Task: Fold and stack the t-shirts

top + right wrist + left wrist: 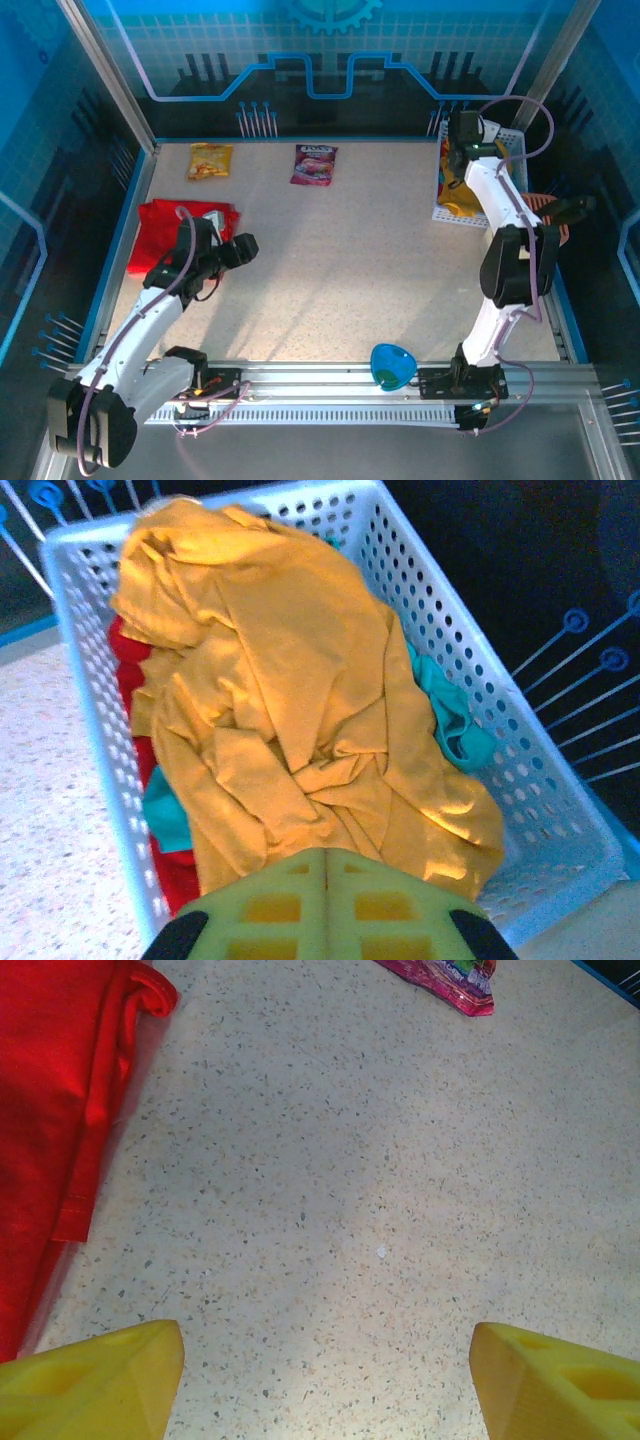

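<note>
On the speckled bench [350,260], a yellow snack packet [210,161] lies at eleven o'clock and a magenta snack packet [314,165] near twelve, well apart. A white perforated basket [540,780] sits at two o'clock, and a blue heart-shaped piece [391,366] at six.

The mustard-yellow cloth t-shirt [300,710] lies in the white perforated plastic basket [470,630]; the red cloth t-shirt [160,235] lies well left of it.

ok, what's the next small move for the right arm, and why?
Probably a move left, away from the basket, with the right end effector: its jaws are shut above the crumpled mustard-yellow cloth t-shirt, topmost in the white perforated plastic basket. Moving left would bring it towards the red cloth t-shirt on the bench. Whether a fold is really pinched can't be told yet.
</note>
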